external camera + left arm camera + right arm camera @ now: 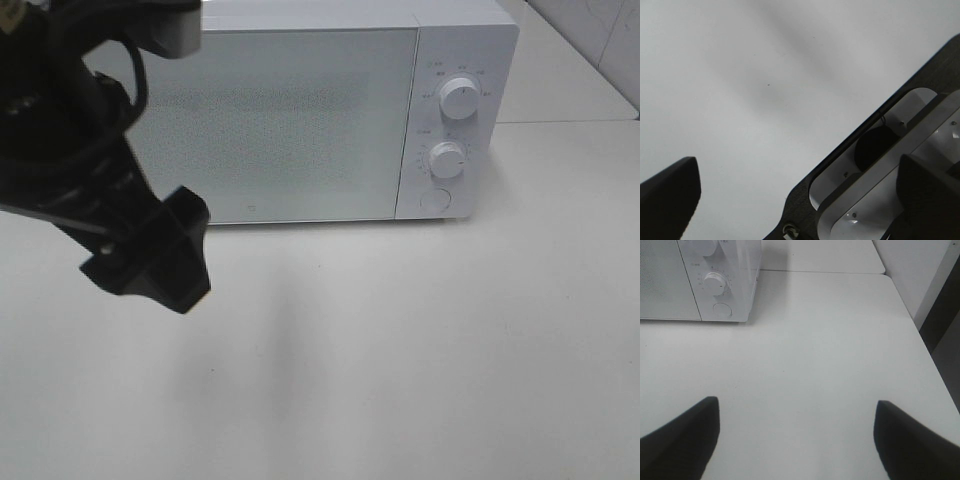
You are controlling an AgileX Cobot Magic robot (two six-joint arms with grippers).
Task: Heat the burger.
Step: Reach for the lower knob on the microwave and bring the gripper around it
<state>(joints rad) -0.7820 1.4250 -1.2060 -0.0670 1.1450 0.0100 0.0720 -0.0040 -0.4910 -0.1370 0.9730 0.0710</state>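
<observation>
The burger is out of view in all three views. A white microwave [300, 110] stands at the back of the white table [400, 350] with its door closed. My left arm [90, 170] hangs dark and close to the camera in front of the microwave's left side. In the left wrist view my left gripper [800, 200] is open, its fingers [670, 195] spread wide with nothing between them. My right gripper [797, 440] is open too, over bare table in front of the microwave [735, 280], holding nothing.
The microwave's panel carries two round knobs [459, 97] [447, 160] and a round button [436, 199]. A black frame with shiny metal parts [880, 165] shows in the left wrist view. The table's right edge [920, 335] drops off beside a wall.
</observation>
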